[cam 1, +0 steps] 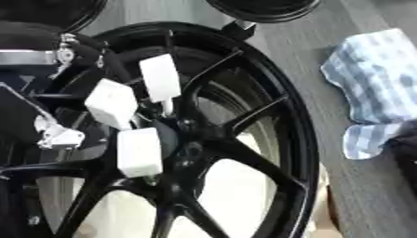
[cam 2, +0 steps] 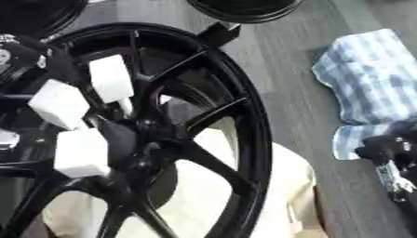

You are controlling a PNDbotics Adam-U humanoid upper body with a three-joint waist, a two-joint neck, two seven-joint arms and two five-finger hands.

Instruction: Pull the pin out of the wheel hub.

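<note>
My left hand (cam 1: 122, 111), open, is beside the white blocks on stems round the centre of the black spoked metal wheel hub (cam 1: 191, 144).

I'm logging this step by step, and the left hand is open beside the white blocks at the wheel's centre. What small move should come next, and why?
Probably close the left hand a little on the pale pin before pulling. Three white blocks on stems stand around the hub of the black wheel, and the left hand is open beside them. The right hand sits by the checked cloth.
</note>
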